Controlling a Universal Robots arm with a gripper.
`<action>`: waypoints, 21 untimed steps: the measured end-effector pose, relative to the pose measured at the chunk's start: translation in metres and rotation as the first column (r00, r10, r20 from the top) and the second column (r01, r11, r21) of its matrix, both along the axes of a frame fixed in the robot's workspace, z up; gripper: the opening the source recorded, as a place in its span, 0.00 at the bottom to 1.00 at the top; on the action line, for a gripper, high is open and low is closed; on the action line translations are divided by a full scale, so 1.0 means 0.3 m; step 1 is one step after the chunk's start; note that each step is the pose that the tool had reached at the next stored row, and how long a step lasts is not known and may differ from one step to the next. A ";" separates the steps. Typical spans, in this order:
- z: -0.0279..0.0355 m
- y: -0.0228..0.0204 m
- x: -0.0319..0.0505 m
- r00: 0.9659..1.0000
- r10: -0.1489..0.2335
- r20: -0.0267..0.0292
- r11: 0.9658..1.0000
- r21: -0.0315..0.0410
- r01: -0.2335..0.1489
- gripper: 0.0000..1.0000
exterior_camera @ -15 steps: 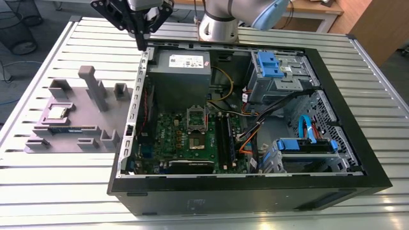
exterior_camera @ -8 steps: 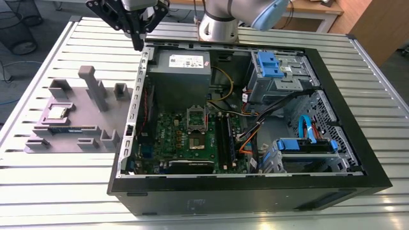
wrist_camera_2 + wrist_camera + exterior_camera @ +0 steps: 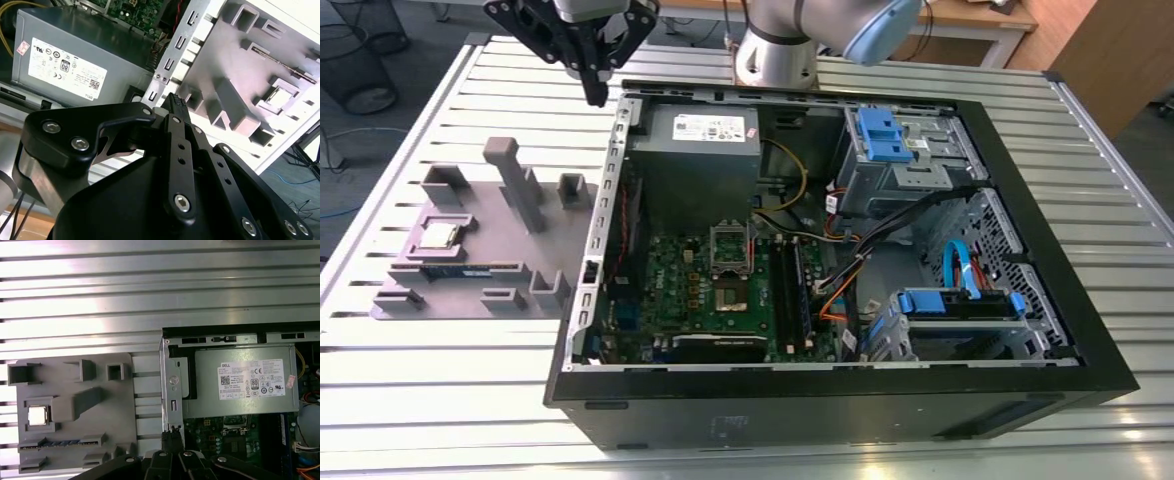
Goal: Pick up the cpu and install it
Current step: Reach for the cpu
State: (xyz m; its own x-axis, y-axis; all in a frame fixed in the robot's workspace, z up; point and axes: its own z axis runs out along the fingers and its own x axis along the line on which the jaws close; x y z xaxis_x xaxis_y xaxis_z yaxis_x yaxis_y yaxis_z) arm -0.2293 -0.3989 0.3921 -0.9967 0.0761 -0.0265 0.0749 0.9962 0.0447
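Note:
The cpu [image 3: 443,235] is a small silvery square lying in a pocket of the grey fixture [image 3: 494,225] at the exterior view's left, outside the computer case. Both wrist views show it too, as the cpu [image 3: 39,416] and the cpu [image 3: 283,96]. My gripper [image 3: 596,92] hangs high above the case's back wall edge, between the fixture and the power supply, well away from the cpu. Its fingertips [image 3: 175,102] meet with nothing between them, and the gripper [image 3: 172,431] is shut. The board's metal-framed socket [image 3: 730,245] lies open-topped inside the case.
The open black case [image 3: 1067,300] takes up the middle of the slatted metal table [image 3: 440,400]. Inside are the grey power supply [image 3: 698,150], blue drive cages [image 3: 894,140] and loose cables [image 3: 847,285]. A dark memory stick [image 3: 460,270] and upright posts [image 3: 514,180] sit on the fixture.

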 end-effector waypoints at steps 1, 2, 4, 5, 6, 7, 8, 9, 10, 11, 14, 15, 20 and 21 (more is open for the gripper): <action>0.000 0.000 -0.005 1.000 0.000 0.000 1.000 0.000 0.000 0.11; 0.000 0.000 -0.010 1.000 0.000 0.000 1.000 0.000 0.000 0.11; -0.001 0.000 -0.021 1.000 0.000 0.000 1.000 0.000 0.000 0.11; -0.002 0.000 -0.027 1.000 0.000 0.000 1.000 0.000 0.000 0.11; -0.002 0.000 -0.034 1.000 0.000 0.000 1.000 0.000 0.000 0.11; -0.002 0.000 -0.040 1.000 0.000 0.000 1.000 0.000 0.000 0.11; -0.003 0.000 -0.046 1.000 0.000 0.000 1.000 0.000 0.000 0.11; -0.003 0.000 -0.051 1.000 0.000 0.000 1.000 0.000 0.000 0.11; -0.003 0.000 -0.057 1.000 0.000 0.000 1.000 0.000 0.000 0.11; -0.004 0.000 -0.063 1.000 0.000 0.000 1.000 0.000 0.000 0.11; -0.005 0.000 -0.082 1.000 0.000 0.000 1.000 0.000 0.000 0.11; -0.005 0.000 -0.088 1.000 0.000 0.000 1.000 0.000 0.000 0.11; -0.007 0.000 -0.123 1.000 0.000 0.000 1.000 0.000 0.000 0.11; -0.007 0.000 -0.130 1.000 0.000 0.000 1.000 0.000 0.000 0.11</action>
